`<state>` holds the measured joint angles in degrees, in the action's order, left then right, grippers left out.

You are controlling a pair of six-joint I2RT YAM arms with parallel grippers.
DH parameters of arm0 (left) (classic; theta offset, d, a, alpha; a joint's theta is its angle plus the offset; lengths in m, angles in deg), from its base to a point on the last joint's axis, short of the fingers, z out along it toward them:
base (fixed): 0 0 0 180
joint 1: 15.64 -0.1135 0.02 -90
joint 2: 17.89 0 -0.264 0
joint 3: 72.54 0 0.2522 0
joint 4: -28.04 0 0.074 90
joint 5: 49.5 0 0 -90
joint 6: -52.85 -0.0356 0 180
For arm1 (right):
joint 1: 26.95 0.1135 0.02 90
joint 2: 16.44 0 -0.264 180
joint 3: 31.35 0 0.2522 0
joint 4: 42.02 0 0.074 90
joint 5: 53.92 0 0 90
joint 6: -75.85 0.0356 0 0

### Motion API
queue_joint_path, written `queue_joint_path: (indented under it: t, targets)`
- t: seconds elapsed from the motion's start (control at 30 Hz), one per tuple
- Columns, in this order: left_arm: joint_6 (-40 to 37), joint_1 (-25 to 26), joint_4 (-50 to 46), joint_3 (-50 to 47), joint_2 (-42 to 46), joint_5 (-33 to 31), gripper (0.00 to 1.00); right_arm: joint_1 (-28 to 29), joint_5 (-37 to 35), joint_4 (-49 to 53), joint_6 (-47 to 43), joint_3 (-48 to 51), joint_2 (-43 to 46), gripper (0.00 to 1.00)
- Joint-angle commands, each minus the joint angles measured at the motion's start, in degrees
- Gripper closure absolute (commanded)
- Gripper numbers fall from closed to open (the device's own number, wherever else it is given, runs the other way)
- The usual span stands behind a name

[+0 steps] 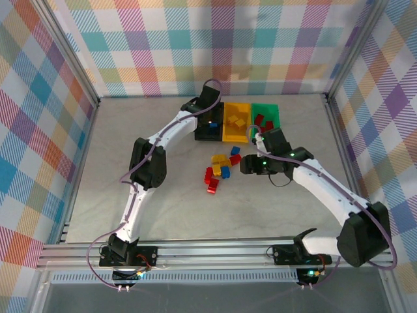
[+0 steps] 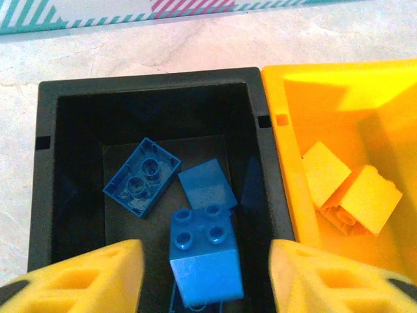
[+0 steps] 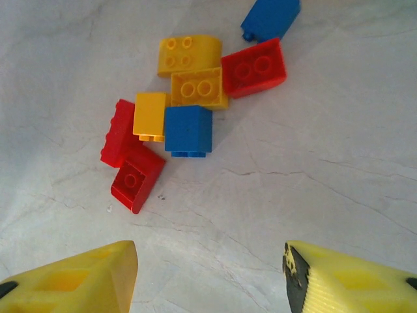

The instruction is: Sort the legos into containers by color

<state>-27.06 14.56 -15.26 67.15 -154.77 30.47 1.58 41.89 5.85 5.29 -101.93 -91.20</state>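
My left pincer (image 2: 205, 287) hangs over the black bin (image 2: 45, 195), fingers (image 2: 85, 277) spread wide and gripping nothing. Blue bricks (image 2: 142, 176) lie inside the bin, and one four-stud blue brick (image 2: 205, 257) sits between my fingers without touching either. The yellow bin (image 2: 287, 130) stands right against the black one and holds yellow bricks (image 2: 352, 189). The green bin (image 1: 267, 109) comes next in the row, with red bricks (image 1: 262, 120) in it.

My right pincer (image 3: 208, 274) hovers above the table (image 3: 326, 163), fingers apart and empty. Just ahead of it is a loose pile (image 3: 188, 129) of red, yellow and blue bricks (most of them touching).
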Motion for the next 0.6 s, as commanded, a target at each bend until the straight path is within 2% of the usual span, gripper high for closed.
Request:
queue_joint_path:
  t: [0.0,0.13,0.43,0.57]
  targets:
    - [0.5,-0.5,1.6,-0.9,2.8,-0.4,0.42,2.0,-2.4,-4.2,1.9,0.3,-3.7,0.39]
    - [1.6,-0.1,1.4,-8.3,9.0,0.7,0.43,1.8,-5.3,-5.1,3.0,0.4,-4.9,0.38]
    - [7.6,1.2,0.1,-32.6,25.6,-0.5,0.44,0.6,-3.0,-4.0,0.1,-4.2,-11.8,0.39]
    - [9.7,2.1,-1.0,-41.5,32.4,-1.6,0.44,0.6,-4.6,-4.1,0.5,-6.6,-16.3,0.37]
